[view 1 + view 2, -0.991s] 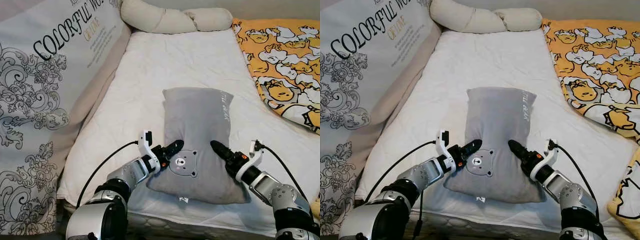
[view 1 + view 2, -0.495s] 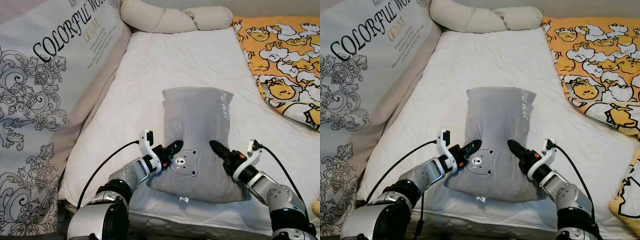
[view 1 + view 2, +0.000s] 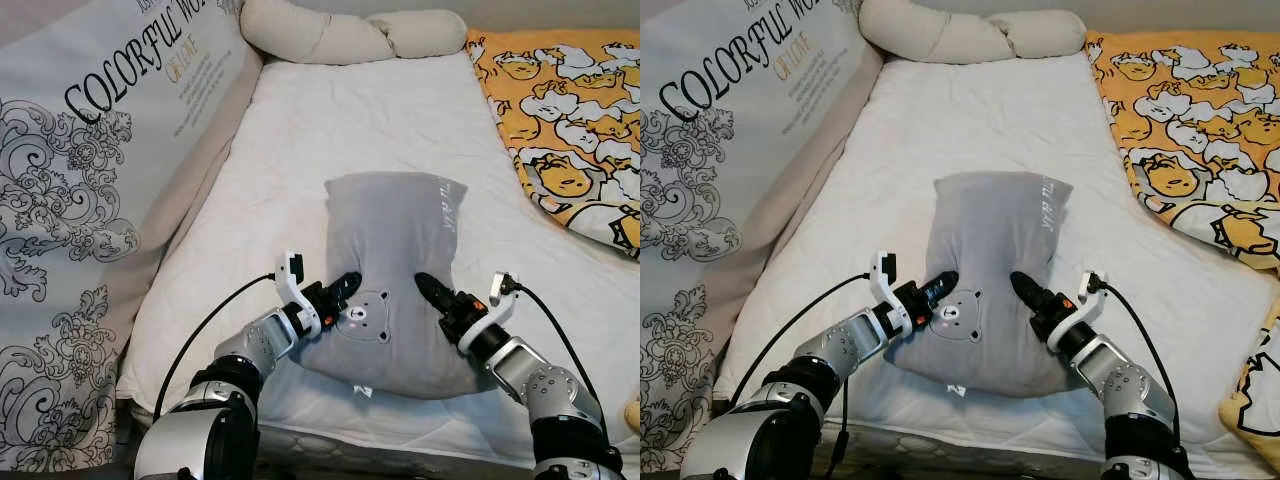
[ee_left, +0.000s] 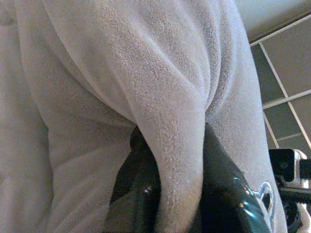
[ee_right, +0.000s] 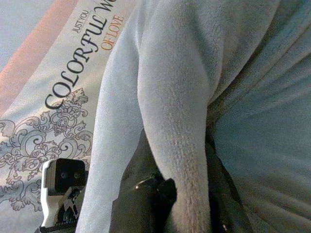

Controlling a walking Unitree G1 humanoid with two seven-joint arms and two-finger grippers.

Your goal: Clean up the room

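A grey pillow (image 3: 395, 250) with a small bear face lies lengthwise on the white bed (image 3: 340, 130), its near end lifted and bunched. My left gripper (image 3: 343, 288) is shut on the pillow's near left edge. My right gripper (image 3: 428, 291) is shut on its near right edge. In the left wrist view a fold of grey fleece (image 4: 180, 145) is pinched between the two black fingers (image 4: 221, 184). The right wrist view has the same: a ridge of fleece (image 5: 180, 145) squeezed between the fingers (image 5: 141, 194).
A large printed cushion (image 3: 90, 170) leans along the bed's left side. A cream bolster (image 3: 340, 38) lies across the far end. A yellow cartoon-print blanket (image 3: 575, 130) covers the right side. The mattress's front edge runs just under my arms.
Both grippers have drawn slightly up, bunching the pillow's near end and lifting it off the mattress.
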